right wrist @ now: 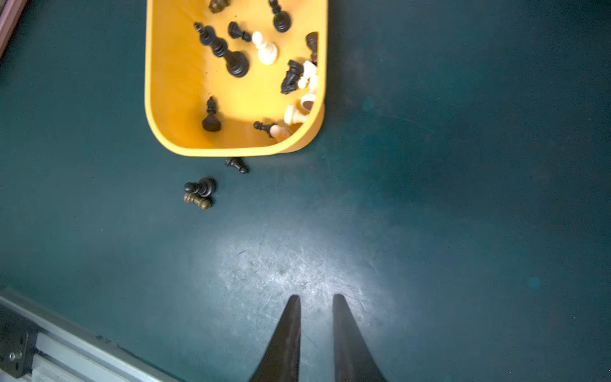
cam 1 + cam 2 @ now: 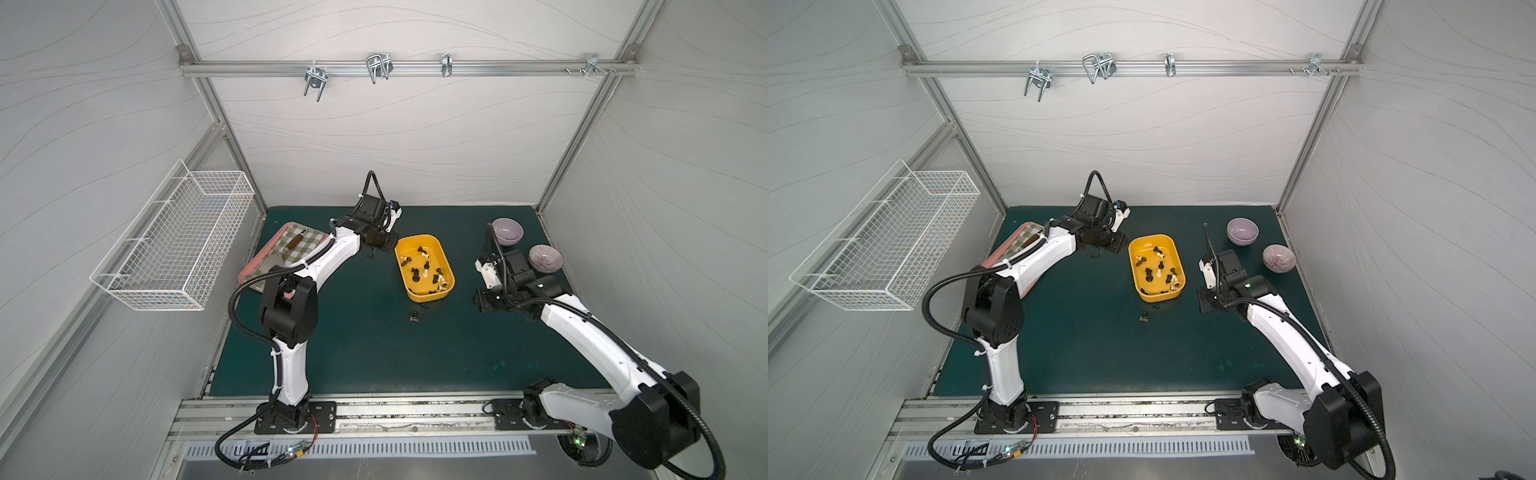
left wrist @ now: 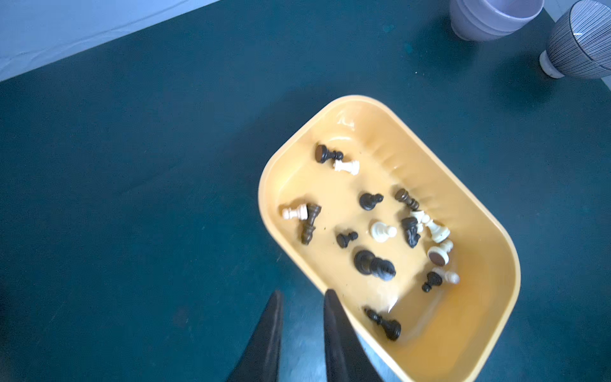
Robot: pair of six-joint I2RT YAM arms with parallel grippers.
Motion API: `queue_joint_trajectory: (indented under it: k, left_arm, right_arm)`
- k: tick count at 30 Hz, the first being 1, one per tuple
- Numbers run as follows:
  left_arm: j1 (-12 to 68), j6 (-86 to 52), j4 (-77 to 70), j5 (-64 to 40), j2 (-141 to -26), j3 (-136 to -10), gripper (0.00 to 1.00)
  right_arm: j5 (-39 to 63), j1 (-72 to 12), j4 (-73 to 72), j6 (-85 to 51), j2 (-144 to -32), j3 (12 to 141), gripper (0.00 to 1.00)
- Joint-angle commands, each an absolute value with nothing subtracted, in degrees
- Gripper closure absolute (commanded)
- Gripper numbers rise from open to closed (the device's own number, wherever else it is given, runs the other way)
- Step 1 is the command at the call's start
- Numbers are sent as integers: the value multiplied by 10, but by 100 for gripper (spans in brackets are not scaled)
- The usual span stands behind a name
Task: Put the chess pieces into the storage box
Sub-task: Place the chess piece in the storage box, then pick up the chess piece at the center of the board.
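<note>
The yellow storage box (image 2: 415, 241) (image 2: 1152, 237) stands mid-table and holds several chess pieces (image 2: 424, 266) (image 3: 373, 264), black and cream, lying on their sides. Three dark pieces lie on the green mat just in front of the box: a black pawn (image 1: 200, 187), a brown piece (image 1: 197, 200) touching it, and another black one (image 1: 236, 164) against the box wall. In both top views they show as small dark specks (image 2: 414, 318) (image 2: 1145, 317). My left gripper (image 3: 302, 292) (image 2: 372, 252) hovers at the box's far-left rim, nearly shut and empty. Right of the box, my right gripper (image 1: 315, 296) (image 2: 482, 301) points at bare mat, nearly shut and empty.
Two bowls stand at the back right, a plain lilac one (image 2: 507, 230) and a striped one (image 2: 545, 257). A pink tray with checked cloth (image 2: 291, 245) lies at the back left, partly under my left arm. A white wire basket (image 2: 178, 249) hangs on the left wall.
</note>
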State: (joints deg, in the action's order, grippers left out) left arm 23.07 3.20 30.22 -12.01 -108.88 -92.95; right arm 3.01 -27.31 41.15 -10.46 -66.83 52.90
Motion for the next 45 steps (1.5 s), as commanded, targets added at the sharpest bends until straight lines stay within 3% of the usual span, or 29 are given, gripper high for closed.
queue_joint_trajectory:
  k: [1,13,21,45]
  left_arm:
    - [215,-2,268,-118,-1034,-866,76]
    - [188,-88,217,-102,-810,-608,75]
    - [187,-138,207,-88,-705,-484,74]
    - [187,-177,213,-122,-633,-409,73]
  right_arm:
    - [14,-315,404,-84,-693,545,80]
    - [-57,-469,376,-103,-814,591,79]
    - [-128,-533,282,-159,-879,596,80]
    - [-170,-574,175,-215,-990,597,73]
